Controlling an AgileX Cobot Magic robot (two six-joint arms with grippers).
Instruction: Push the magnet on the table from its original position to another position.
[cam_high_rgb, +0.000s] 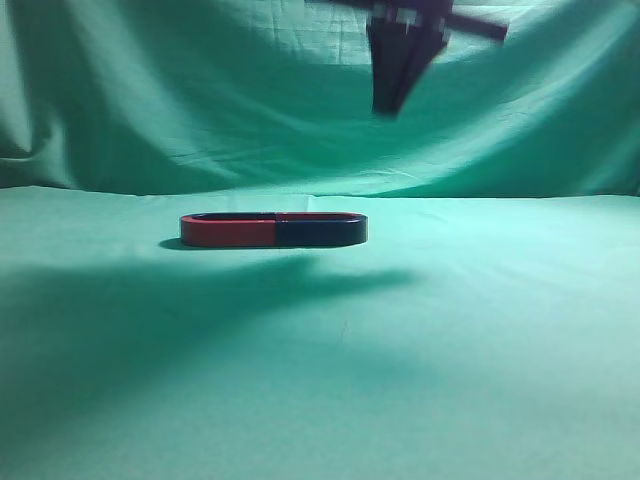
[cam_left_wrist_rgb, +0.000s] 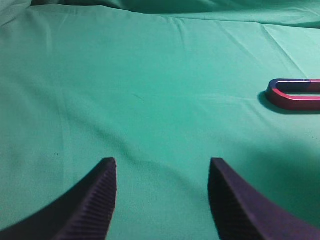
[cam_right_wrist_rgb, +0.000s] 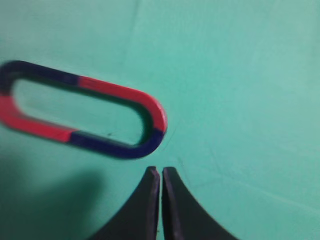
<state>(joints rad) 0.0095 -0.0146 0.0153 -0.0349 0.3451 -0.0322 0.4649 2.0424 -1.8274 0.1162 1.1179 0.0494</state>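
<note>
The magnet (cam_high_rgb: 320, 232) lies flat on the table (cam_high_rgb: 470, 350), its near side dark navy. Its open end meets a red-sided U-shaped magnet (cam_high_rgb: 228, 232), and the two form one closed oval. In the right wrist view the magnet (cam_right_wrist_rgb: 125, 149) has a navy near arm and a red far arm. My right gripper (cam_right_wrist_rgb: 161, 171) is shut and empty, with its tips well above the table. In the exterior view it (cam_high_rgb: 393, 98) hangs high, above and to the right of the magnet. My left gripper (cam_left_wrist_rgb: 162, 162) is open and empty over bare cloth.
The red-sided magnet's bend (cam_left_wrist_rgb: 292, 96) shows at the right edge of the left wrist view, far from the left jaws. A draped green cloth backdrop (cam_high_rgb: 200, 100) rises behind the table. Shadows lie on the cloth in front of the magnets.
</note>
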